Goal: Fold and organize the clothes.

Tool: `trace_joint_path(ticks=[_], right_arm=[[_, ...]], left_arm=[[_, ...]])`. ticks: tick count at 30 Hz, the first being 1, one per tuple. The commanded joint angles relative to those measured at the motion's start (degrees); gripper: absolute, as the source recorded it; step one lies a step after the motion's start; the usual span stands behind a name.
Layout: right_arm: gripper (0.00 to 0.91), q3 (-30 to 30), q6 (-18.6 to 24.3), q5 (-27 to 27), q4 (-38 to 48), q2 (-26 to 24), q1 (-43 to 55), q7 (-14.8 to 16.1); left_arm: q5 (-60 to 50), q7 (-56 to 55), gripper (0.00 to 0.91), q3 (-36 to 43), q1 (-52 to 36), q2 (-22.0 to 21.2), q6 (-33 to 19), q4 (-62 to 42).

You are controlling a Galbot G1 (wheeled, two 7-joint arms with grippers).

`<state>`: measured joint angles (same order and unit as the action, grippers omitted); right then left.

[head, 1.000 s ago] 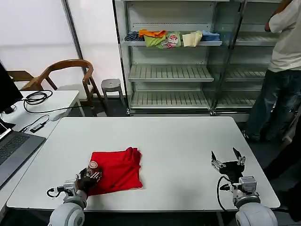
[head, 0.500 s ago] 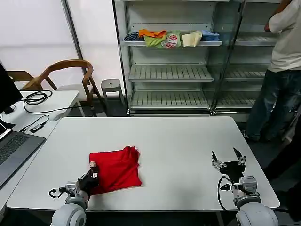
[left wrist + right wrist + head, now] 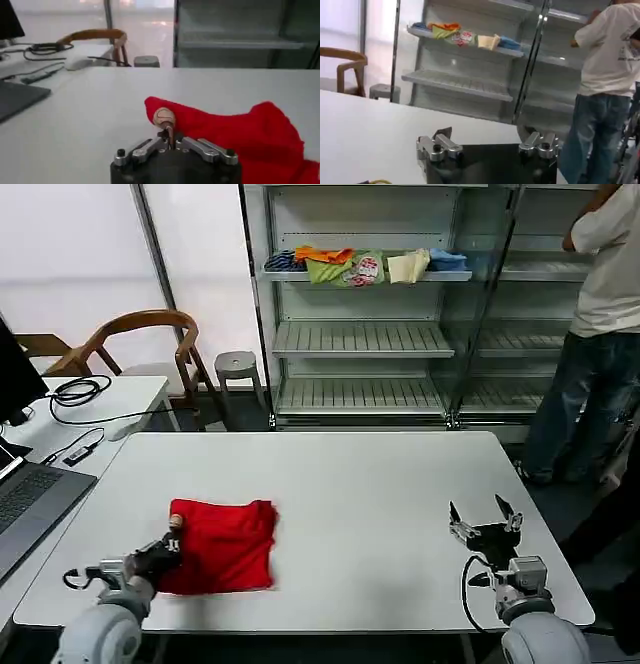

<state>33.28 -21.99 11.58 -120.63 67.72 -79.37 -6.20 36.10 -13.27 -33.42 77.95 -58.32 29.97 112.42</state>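
The clothes, one red T-shirt (image 3: pixel 225 546), lie folded into a rough square on the white table (image 3: pixel 380 484), near its front left. My left gripper (image 3: pixel 168 546) is at the shirt's left edge, shut on a pinch of the fabric. In the left wrist view the left gripper (image 3: pixel 169 139) has its fingers closed together on the red shirt (image 3: pixel 235 131), with a small round brown-and-cream bit of print (image 3: pixel 164 117) just beyond the tips. My right gripper (image 3: pixel 484 520) stands open over the table's front right, well away from the shirt; the right wrist view shows this gripper (image 3: pixel 487 144) with nothing between its fingers.
A laptop (image 3: pixel 30 504) lies on the side desk at the left, with cables (image 3: pixel 75 392) behind it. A wooden chair (image 3: pixel 140 334) and a stool (image 3: pixel 237 366) stand behind the table. Shelving (image 3: pixel 360 334) holds small folded garments (image 3: pixel 365 266). A person (image 3: pixel 600 334) stands at the far right.
My left gripper has moved up and a little left, dragging the red shirt with it; the shirt now lies farther left and flatter. The right arm has not moved.
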Motion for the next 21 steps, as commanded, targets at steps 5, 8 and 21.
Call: trace_joint_path(ticks=[5, 8, 21], right_arm=[[0.907, -0.9, 0.1, 0.3, -0.1, -0.3, 1.2, 0.0], [0.907, -0.9, 0.1, 0.3, -0.4, -0.1, 1.2, 0.0], [0.907, 1.1, 0.4, 0.3, -1.8, -0.6, -1.3, 0.0]], left_arm=[[7.9, 4.5, 0.02, -26.0, 9.5, 21.1, 3.1, -1.7], [7.6, 4.7, 0.01, -29.4, 10.7, 23.7, 3.2, -1.1], [-5.5, -10.4, 0.01, 2.2, 7.7, 5.9, 3.1, 23.1]])
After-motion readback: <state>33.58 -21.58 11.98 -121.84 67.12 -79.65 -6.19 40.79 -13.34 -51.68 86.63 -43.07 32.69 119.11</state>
